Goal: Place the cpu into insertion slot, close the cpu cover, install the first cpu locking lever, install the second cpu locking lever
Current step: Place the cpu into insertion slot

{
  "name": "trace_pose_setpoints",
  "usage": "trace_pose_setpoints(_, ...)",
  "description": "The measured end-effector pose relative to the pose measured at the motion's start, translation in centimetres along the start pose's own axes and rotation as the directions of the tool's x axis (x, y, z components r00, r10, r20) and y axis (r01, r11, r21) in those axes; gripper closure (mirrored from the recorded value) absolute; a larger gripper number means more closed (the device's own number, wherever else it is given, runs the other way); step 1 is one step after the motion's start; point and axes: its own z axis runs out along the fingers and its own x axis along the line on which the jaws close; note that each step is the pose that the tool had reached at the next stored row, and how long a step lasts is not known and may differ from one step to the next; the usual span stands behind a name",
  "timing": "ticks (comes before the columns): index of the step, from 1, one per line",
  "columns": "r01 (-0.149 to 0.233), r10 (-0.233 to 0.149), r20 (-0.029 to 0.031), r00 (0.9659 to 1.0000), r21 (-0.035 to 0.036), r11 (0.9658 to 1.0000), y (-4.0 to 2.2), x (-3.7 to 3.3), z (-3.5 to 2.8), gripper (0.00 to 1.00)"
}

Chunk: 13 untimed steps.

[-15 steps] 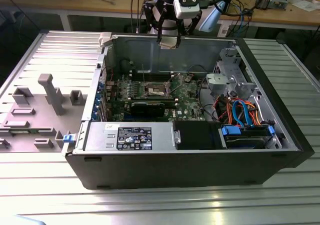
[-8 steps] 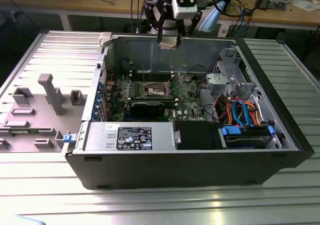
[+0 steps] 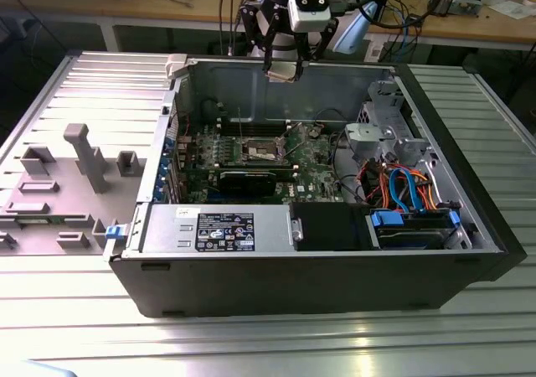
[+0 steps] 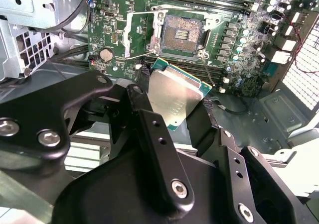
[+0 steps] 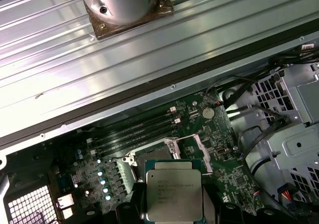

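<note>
Your second wrist view shows the tool [image 4: 172, 109] pinching the cpu [image 4: 177, 97] above the insertion slot [image 4: 182, 32]; in the exterior view, the arm [image 3: 289, 8] hangs over it.

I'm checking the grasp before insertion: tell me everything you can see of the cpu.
The cpu is a flat square chip: dull silver metal top with print, green board rim. The pincer clamps it by two opposite edges, in the air above the motherboard, apart from the insertion slot.
</note>
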Motion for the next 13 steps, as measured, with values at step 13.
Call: trace_pose_setpoints(13, -0.088, 0.088, 0.0083, 0.9961, 0.0025, 0.9961, -0.02, 0.0, 0.23, 0.46)
